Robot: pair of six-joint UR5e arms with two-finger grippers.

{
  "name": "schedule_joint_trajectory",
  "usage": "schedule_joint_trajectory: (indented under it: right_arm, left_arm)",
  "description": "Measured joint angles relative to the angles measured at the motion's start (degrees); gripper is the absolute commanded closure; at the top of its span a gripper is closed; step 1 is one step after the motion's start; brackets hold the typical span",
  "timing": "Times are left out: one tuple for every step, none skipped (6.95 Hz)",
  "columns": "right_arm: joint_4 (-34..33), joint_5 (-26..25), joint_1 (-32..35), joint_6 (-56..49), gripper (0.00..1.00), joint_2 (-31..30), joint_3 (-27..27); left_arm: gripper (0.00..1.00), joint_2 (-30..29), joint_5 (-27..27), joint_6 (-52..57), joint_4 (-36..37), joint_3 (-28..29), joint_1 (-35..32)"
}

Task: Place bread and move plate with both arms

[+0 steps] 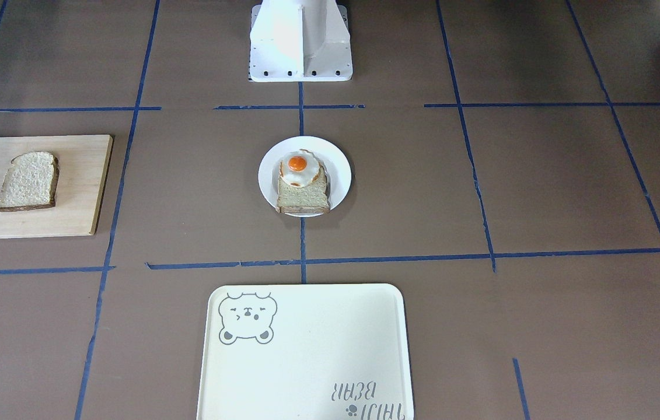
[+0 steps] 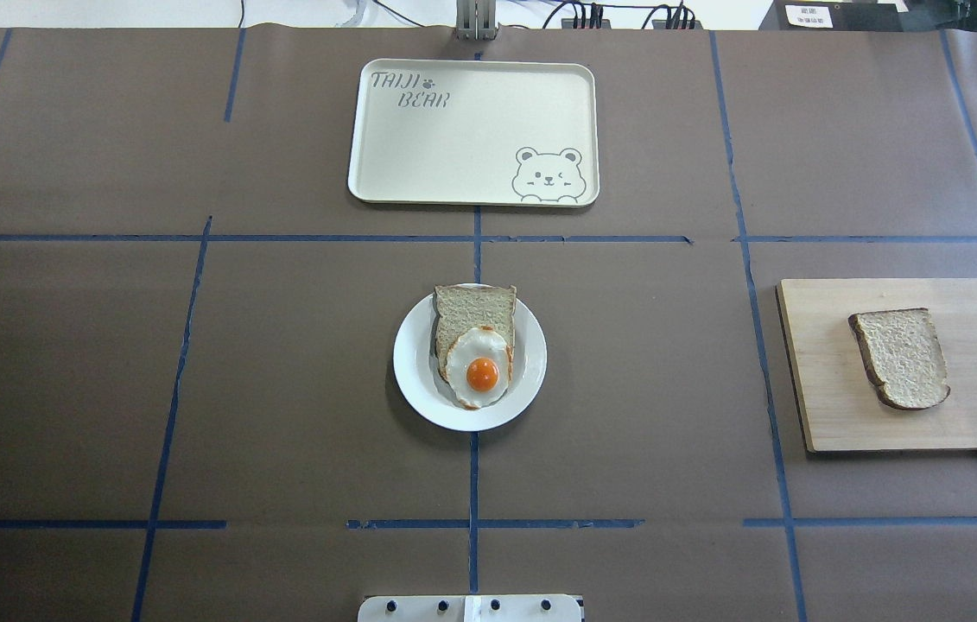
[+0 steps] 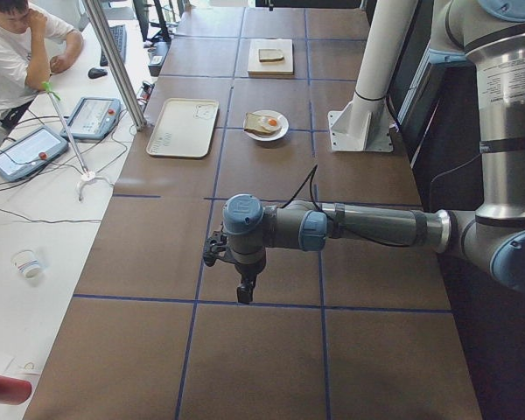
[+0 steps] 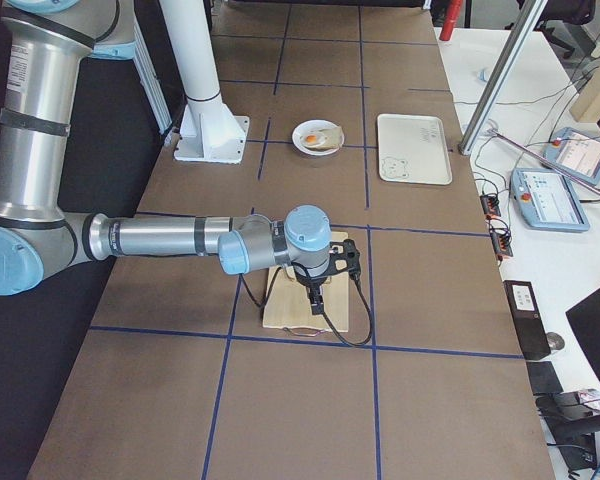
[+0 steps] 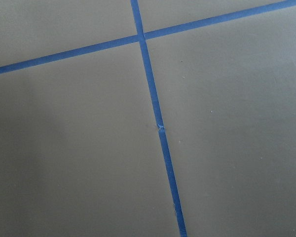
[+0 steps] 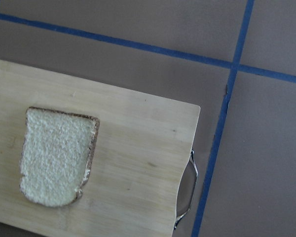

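The bread [image 2: 901, 358] lies flat on a pale wooden board [image 2: 825, 389] on the robot's right; it also shows in the front view [image 1: 29, 181] and the right wrist view [image 6: 56, 155]. The white plate [image 2: 531, 363] sits mid-table and holds a paler slice with a fried egg [image 2: 479, 367]. My right gripper [image 4: 316, 300] hangs above the board, pointing down. My left gripper [image 3: 243, 296] hangs over bare table at the far left end, well away from the plate [image 3: 283, 131]. Neither wrist view shows fingers, so I cannot tell whether either is open or shut.
A cream bear tray [image 2: 453, 147] lies beyond the plate on the operators' side. The white pedestal [image 1: 300, 41] stands at the robot's edge. Blue tape lines cross the brown table. An operator [image 3: 17, 52] sits beside the table.
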Motion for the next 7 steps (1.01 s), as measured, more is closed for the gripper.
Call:
schedule_joint_trajectory:
  right_arm:
    - [12.8, -0.2, -3.3, 10.8, 0.00, -0.2, -4.0]
    - [25.9, -1.5, -7.3, 22.3, 0.00, -0.4, -7.9]
    - [36.5, -4.2, -11.7, 32.7, 0.00, -0.4, -10.6]
    - [42.8, -7.0, -16.0, 39.9, 0.01, -0.4, -12.0]
    - [45.4, -9.0, -19.3, 43.2, 0.02, -0.4, -12.7]
    - [46.5, -10.3, -21.8, 44.5, 0.07, -0.4, -13.3]
    - [46.8, -10.8, -23.6, 44.9, 0.09, -0.5, -13.7]
  left_arm:
    - [0.00, 0.0, 0.0, 0.0, 0.0, -0.1, 0.0]
    - [0.00, 0.0, 0.0, 0.0, 0.0, -0.2, 0.0]
    - [0.00, -0.1, 0.0, 0.0, -0.1, -0.3, 0.0]
    - [0.00, -0.1, 0.0, 0.0, -0.1, -0.3, 0.0]
    - [0.00, -0.1, 0.0, 0.0, -0.1, -0.4, 0.0]
    - [0.00, -0.1, 0.0, 0.0, -0.1, -0.4, 0.0]
    - [0.00, -0.1, 0.0, 0.0, -0.2, -0.4, 0.0]
